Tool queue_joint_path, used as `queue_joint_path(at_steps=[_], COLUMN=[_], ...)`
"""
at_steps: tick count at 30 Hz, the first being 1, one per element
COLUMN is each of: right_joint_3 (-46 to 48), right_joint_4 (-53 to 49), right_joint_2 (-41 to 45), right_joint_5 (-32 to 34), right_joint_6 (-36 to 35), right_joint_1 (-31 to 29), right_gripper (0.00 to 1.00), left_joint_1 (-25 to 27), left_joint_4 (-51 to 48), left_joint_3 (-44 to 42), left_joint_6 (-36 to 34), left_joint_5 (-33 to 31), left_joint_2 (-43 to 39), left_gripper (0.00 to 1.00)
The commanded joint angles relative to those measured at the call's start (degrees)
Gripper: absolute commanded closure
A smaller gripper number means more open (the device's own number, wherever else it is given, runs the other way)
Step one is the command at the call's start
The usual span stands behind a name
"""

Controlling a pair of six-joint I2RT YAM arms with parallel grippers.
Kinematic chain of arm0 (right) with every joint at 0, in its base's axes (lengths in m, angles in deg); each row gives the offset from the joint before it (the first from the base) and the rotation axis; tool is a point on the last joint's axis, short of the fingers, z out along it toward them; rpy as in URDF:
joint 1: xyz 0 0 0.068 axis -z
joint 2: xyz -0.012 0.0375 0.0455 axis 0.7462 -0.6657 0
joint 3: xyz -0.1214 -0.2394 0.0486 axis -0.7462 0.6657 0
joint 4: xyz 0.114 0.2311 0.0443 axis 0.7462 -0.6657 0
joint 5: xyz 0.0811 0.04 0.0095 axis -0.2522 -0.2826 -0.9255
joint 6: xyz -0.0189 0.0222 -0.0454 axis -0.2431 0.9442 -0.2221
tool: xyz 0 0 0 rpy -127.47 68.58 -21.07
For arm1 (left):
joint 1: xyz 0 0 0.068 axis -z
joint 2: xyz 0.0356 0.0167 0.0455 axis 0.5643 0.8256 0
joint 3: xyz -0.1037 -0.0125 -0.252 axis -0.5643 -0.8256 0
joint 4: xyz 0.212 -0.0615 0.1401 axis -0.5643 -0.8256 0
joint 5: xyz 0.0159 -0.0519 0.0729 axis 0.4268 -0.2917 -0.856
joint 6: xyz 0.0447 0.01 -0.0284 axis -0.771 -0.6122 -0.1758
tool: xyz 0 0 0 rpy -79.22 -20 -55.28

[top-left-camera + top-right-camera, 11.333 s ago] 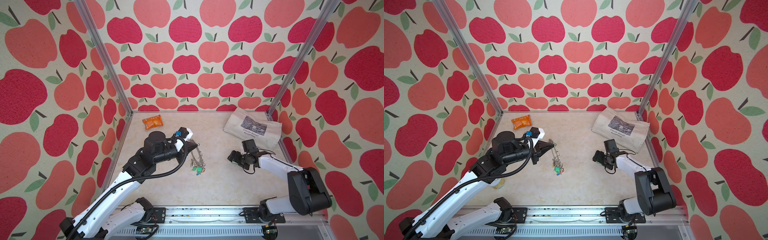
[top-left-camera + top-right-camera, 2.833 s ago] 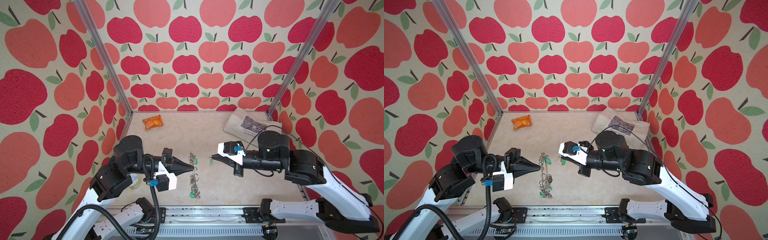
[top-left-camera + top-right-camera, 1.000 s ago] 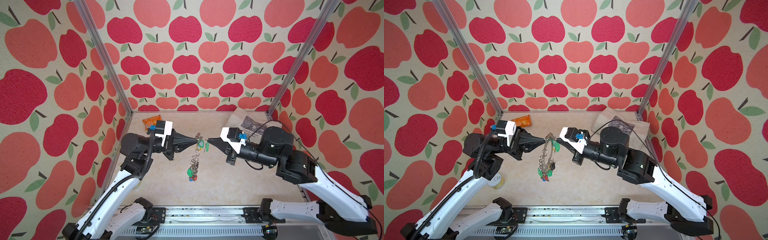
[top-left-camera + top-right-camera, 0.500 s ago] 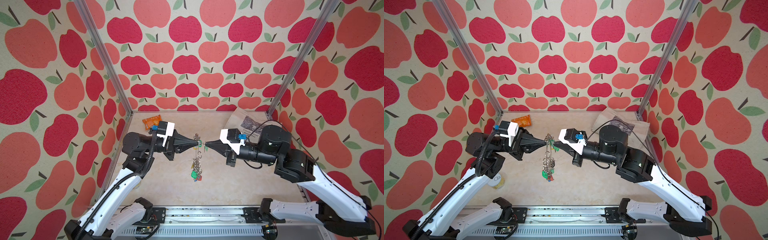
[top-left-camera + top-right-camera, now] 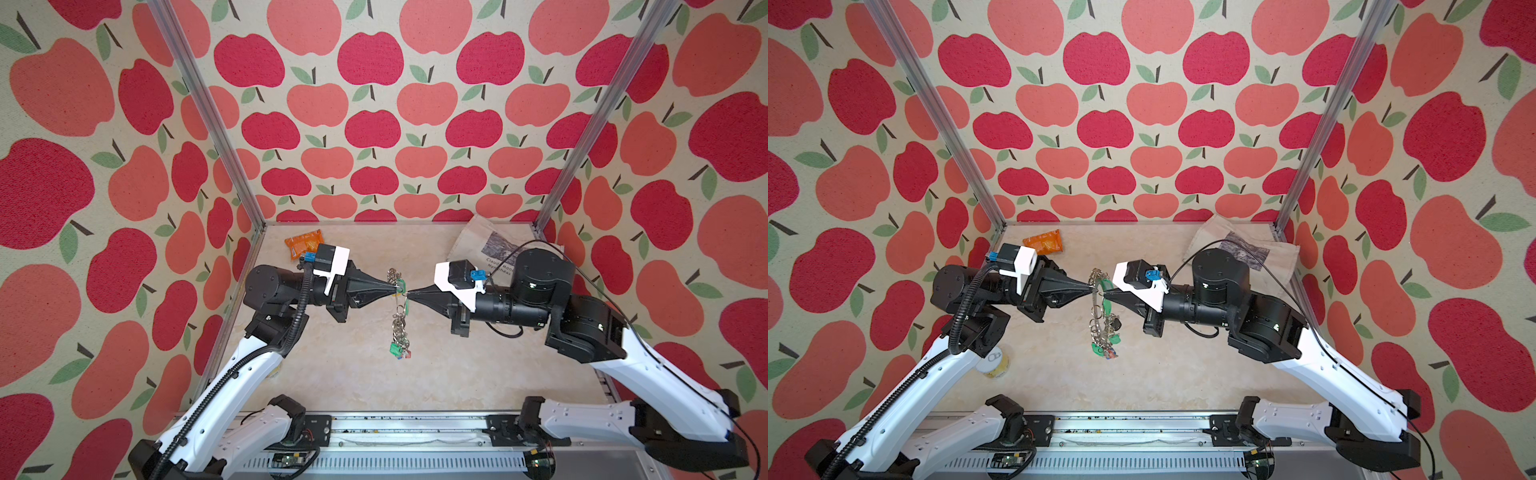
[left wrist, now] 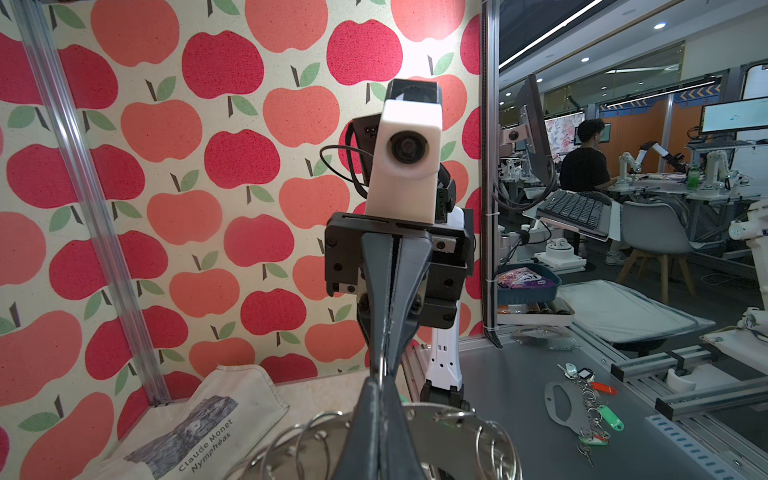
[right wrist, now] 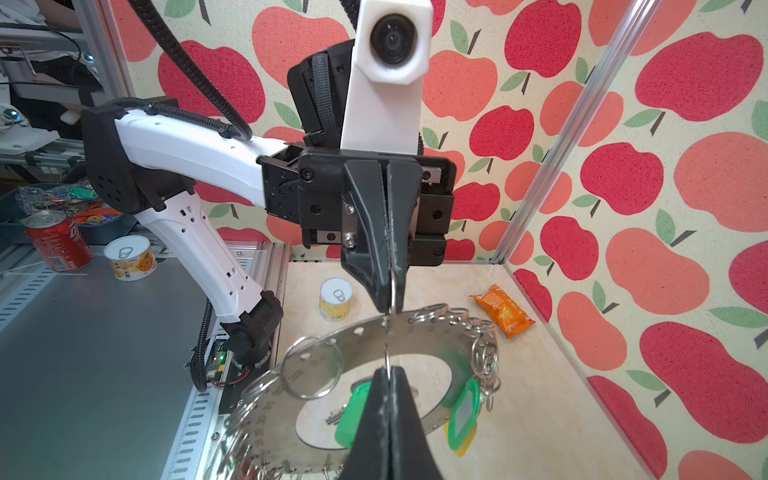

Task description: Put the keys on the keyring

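The keyring (image 5: pixel 400 324) (image 5: pixel 1100 328), a flat grey disc rimmed with wire rings, hangs in the air between both arms. My left gripper (image 5: pixel 392 289) (image 5: pixel 1090 286) (image 6: pixel 380 376) is shut on a thin wire ring threaded through the disc's rim (image 7: pixel 419 336). My right gripper (image 5: pixel 409 294) (image 5: pixel 1105 296) (image 7: pixel 387 370) faces it tip to tip, shut on a wire ring on the disc's near side. A green-tagged key (image 7: pixel 353 415) hangs just under the right fingers. More keys (image 5: pixel 397 349) dangle at the bottom. Whether both hold the same ring, I cannot tell.
An orange foil packet (image 5: pixel 303 243) (image 7: pixel 503 311) lies at the back left. A printed cloth bag (image 5: pixel 482 245) (image 6: pixel 208 424) sits at the back right. A small yellow can (image 5: pixel 994 363) (image 7: pixel 336 299) stands by the left arm. Metal posts mark the back corners.
Over the last second the two tips have closed the small gap between them. The hanging bunch of keys has swung a little to the right. Both grippers have stayed shut.
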State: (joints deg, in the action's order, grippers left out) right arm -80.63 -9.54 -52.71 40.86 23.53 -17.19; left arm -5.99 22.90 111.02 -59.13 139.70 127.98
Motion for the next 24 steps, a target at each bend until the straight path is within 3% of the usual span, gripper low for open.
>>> queue_joint_path(at_steps=[1, 24], right_joint_3=[-1.74, -2.51], right_joint_4=[-0.43, -0.51], right_joint_2=[-0.13, -0.65], right_joint_5=[-0.75, -3.17], right_joint_6=[1.22, 1.73], right_joint_1=[0.42, 0.72], right_gripper=[1.0, 1.0], left_joint_1=[-0.29, -0.27], left_joint_4=[2.56, 1.33], left_joint_3=[0.59, 0.89], left_joint_6=[0.22, -0.53], left_joint_5=[1.05, 1.66], left_joint_2=[-0.63, -1.05], left_gripper=[1.0, 1.0])
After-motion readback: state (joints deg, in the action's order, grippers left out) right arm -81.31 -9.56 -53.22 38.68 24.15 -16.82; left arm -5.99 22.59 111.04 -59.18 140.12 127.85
